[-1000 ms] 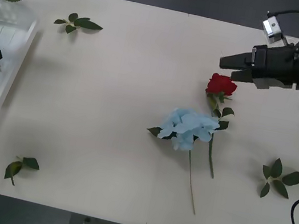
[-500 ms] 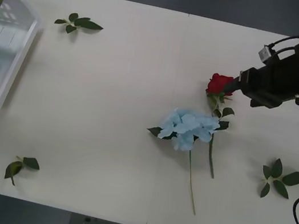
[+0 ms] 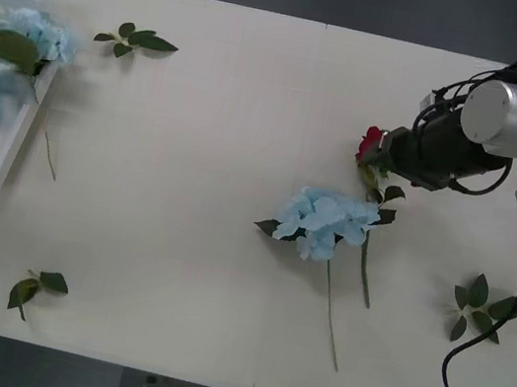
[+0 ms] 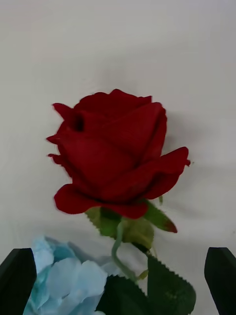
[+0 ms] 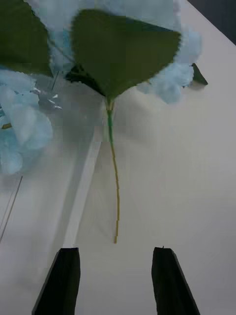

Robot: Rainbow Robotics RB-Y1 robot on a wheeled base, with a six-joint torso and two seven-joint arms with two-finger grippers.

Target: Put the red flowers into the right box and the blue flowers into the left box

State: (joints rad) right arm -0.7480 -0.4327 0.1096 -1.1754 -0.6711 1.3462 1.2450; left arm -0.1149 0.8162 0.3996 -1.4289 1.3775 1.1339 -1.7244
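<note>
The red rose point(image 4: 115, 157) is lying on the bench point(image 3: 217, 146), its head being straddled by the released right claw point(image 4: 118, 280); light and soft, it is best being pinched at the thin stem point(image 4: 118, 251) below

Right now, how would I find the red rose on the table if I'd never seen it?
Start at the right gripper, open over the table's right half. The red rose lies right at its black fingers, just beyond a fluffy blue hydrangea. It is the only small, tight, deep-red head there.
</note>
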